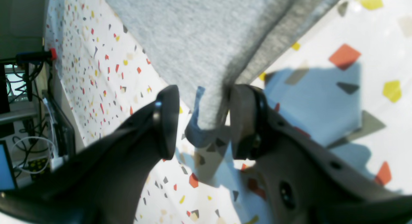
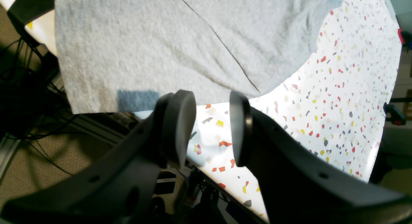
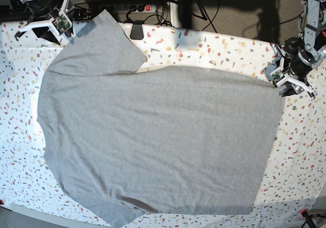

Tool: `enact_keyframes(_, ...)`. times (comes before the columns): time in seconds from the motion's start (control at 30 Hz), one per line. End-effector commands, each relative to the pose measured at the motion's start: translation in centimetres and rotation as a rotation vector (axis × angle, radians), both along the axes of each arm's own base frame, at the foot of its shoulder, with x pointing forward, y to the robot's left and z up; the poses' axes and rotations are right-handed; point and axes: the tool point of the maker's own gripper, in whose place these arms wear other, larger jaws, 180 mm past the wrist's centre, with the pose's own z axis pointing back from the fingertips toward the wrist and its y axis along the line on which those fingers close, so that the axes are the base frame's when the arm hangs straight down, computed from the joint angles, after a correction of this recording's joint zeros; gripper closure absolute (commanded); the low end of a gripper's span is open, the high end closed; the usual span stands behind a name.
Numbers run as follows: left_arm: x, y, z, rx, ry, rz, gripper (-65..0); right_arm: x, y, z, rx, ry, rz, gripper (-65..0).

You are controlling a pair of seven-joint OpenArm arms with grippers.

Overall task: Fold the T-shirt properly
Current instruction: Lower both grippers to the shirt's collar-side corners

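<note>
The grey T-shirt [image 3: 158,136] lies spread flat with its plain side up, covering most of the speckled table [image 3: 305,151]. My left gripper [image 3: 284,82] is at the shirt's far right hem corner. In the left wrist view that corner of the T-shirt [image 1: 209,111] hangs between the parted fingers of the left gripper [image 1: 204,121], resting against one pad [image 1: 241,121]. My right gripper [image 3: 51,24] is at the far left, by the sleeve. In the right wrist view the right gripper [image 2: 209,127] stands open and empty just short of the T-shirt [image 2: 145,40] edge.
A power strip [image 3: 135,7] and cables lie behind the table's back edge. A black clamp [image 3: 136,31] sits on that edge near the sleeve. The sleeve overhangs the table's edge in the right wrist view, with cables [image 2: 29,98] below.
</note>
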Motion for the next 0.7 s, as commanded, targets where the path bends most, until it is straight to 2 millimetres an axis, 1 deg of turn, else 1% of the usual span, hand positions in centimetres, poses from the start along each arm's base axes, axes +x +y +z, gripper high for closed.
enact_keyframes(0.0, -0.3, 0.4, 0.1, 0.008, 0.027, -0.019, -21.8, 0.4, 0.2, 0.9, -0.002, -0.034, 0.017, -22.5)
enact_keyframes(0.03, -0.5, 0.1, 0.0, -0.001, 0.039, -0.028, -18.4, 0.4, 0.2, 0.9, -0.003, -0.034, 0.017, -22.5)
enact_keyframes(0.13, -0.7, -0.1, -0.2, -0.008, 0.055, -0.035, -3.6, 0.5, 0.2, 0.9, -0.010, -0.036, 0.020, -22.5)
enact_keyframes(0.17, -0.7, -0.1, -0.2, -0.008, 0.055, -0.035, 0.0, 0.5, 0.1, 0.9, -0.027, -0.042, 0.028, -22.5)
enact_keyframes(0.3, -1.2, -0.2, -0.5, -0.016, 0.064, -0.036, 0.0, 0.8, -0.4, 1.3, -0.114, -0.071, 0.068, -22.7)
enact_keyframes(0.37, -1.5, -0.3, -0.6, -0.018, 0.070, -0.036, 0.0, 0.9, -0.6, 1.3, -0.143, -0.076, 0.085, -28.7)
enact_keyframes(0.43, -1.6, -0.4, -0.7, -0.023, 0.072, -0.034, 0.0, 0.7, -0.5, 0.8, -0.171, -0.048, 0.127, -35.0)
enact_keyframes(0.47, -1.6, -0.4, -0.7, -0.024, 0.071, -0.034, 0.0, 0.6, -0.6, 0.4, -0.185, -0.032, 0.147, -36.1)
enact_keyframes(0.53, -1.5, -0.5, -0.7, -0.027, 0.070, -0.033, 0.0, 0.8, -0.9, -0.3, -0.213, -0.015, 0.179, -36.0)
enact_keyframes(0.67, -1.6, -0.5, -0.7, -0.027, 0.071, -0.033, 0.0, 2.1, -2.1, -1.2, -0.267, -0.049, 0.221, -36.0)
